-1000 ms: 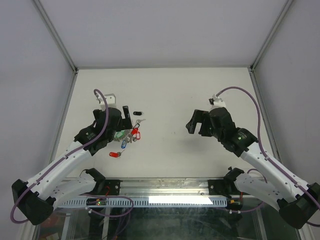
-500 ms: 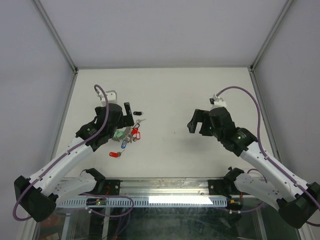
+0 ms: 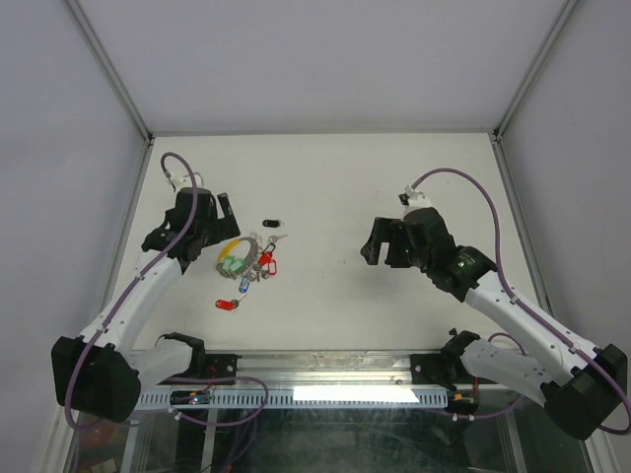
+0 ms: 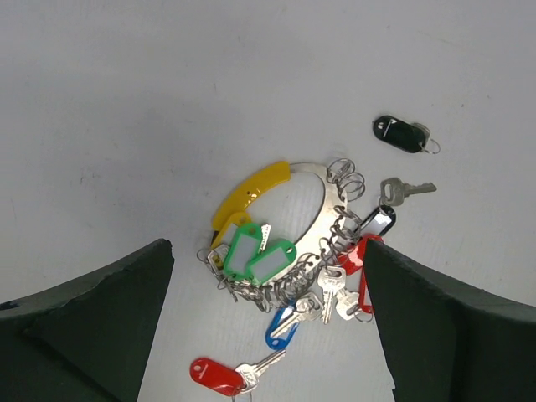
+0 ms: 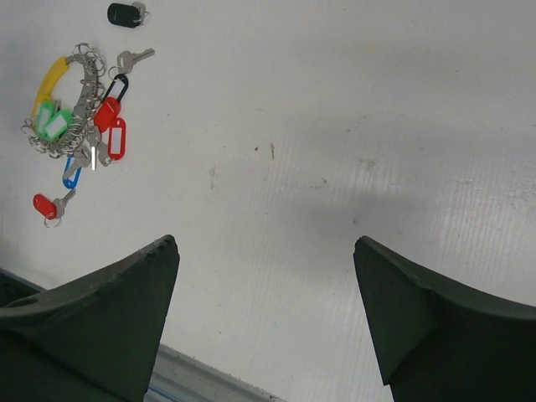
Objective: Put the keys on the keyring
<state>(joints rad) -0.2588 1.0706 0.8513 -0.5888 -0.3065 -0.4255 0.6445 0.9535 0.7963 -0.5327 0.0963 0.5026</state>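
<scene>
**Desk layout, top and wrist views.** One keyring [image 4: 323, 205], a silver wire hoop with a yellow sleeve [image 4: 251, 193], lies flat on the white desk [image 3: 325, 177]. It sits just below the left tool [image 3: 219, 215], whose fingers are spread and hold nothing.

Bunched at the hoop's rim:
- two green tags [image 4: 239, 249]
- two red tags [image 4: 356, 255]
- one black-framed tag [image 4: 377, 222]
- one blue tag [image 4: 280, 331]
- silver keys [image 4: 331, 285], too tangled to count

Three pieces lie apart from the hoop:
- one red-tagged key [image 4: 216, 375], towards the arm bases
- one bare silver key [image 4: 406, 190] just beside the rim
- one black tag [image 4: 400, 134] beyond that key

The right tool [image 3: 383, 244], its fingers also spread and empty, hovers well apart to the right.
</scene>
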